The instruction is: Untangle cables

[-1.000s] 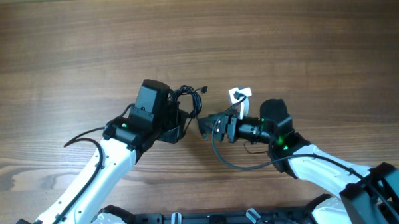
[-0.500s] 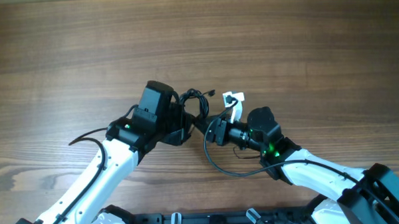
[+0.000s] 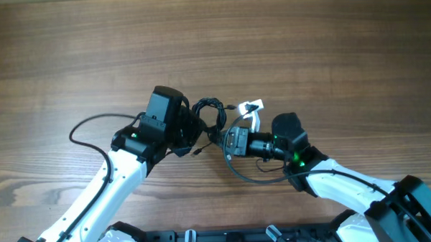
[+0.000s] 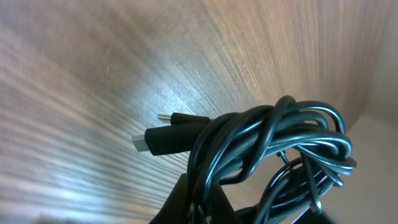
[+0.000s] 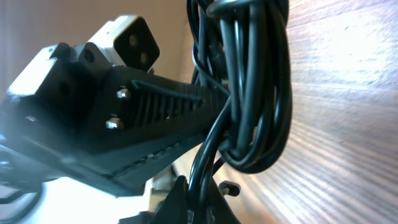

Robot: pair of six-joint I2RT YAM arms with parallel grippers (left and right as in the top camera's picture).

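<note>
The cables [image 3: 209,112], thin black flexible cords wound into one knotted bundle, are near the middle of the brown wood-grain table [image 3: 327,38], about midway between its left and right edges and in the gap between the two arms. The bundle hangs above the wood.

The left gripper [image 3: 194,134], a black two-finger claw on a white arm, meets the bundle from the left-edge side. In the left wrist view its fingers are pressed together at the bottom of the frame [image 4: 196,200], clamped on a strand of the cables [image 4: 273,143]. Two dark plug ends with silver tips [image 4: 152,142] stick out of the coil towards the left of that view.

The right gripper [image 3: 225,137], also black, comes in from the right-edge side, just beside the left one. In the right wrist view its fingers are together [image 5: 193,198], pinching a strand that runs up into the hanging loops of the cables [image 5: 252,81]. The left claw's ribbed finger [image 5: 168,107] crosses just behind these loops.

A small white piece [image 3: 252,105] shows just beyond the right gripper, towards the far edge; what it is cannot be told.
</note>
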